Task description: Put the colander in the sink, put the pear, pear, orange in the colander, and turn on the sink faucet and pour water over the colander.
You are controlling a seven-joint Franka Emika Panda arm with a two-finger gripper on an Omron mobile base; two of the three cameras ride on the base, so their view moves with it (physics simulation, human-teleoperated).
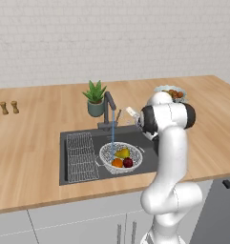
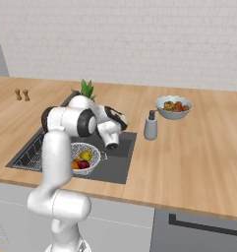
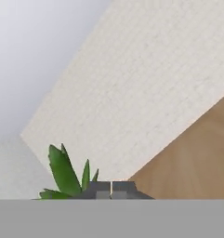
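Shakers: two small brown shakers [image 1: 8, 107] stand close together far left on the wooden counter [image 1: 35, 138], well apart from the sink
Wire rack: flat rectangular wire rack [image 1: 81, 155] lies in the left part of the sink [image 1: 64, 162]
Plant: potted green plant [image 1: 95, 98] on the counter just behind the basin, beside the faucet post
Faucet: dark angular sink faucet [image 1: 108, 110] at the back rim, spout slanting over the basin
Water: thin light-blue stream of water [image 1: 112, 133] drops from the spout into the colander
Colander: wire-mesh colander [image 1: 120, 157] sits in the sink right of the rack; the yellow pear [image 1: 122, 153], the orange [image 1: 117, 163] and the dark red pear [image 1: 128, 162] lie together inside it
Arm: the white arm's elbow [image 1: 168, 116] crosses the right end of the sink and hides that part of the basin
Gripper: the gripper [image 3: 111, 189] shows its tips pressed together with nothing between them, the plant's leaves just beside
Bottle: small grey bottle [image 2: 150, 126] on the counter right of the sink
Fruit bowl: pale fruit bowl [image 2: 174, 107] of mixed fruit further right and back
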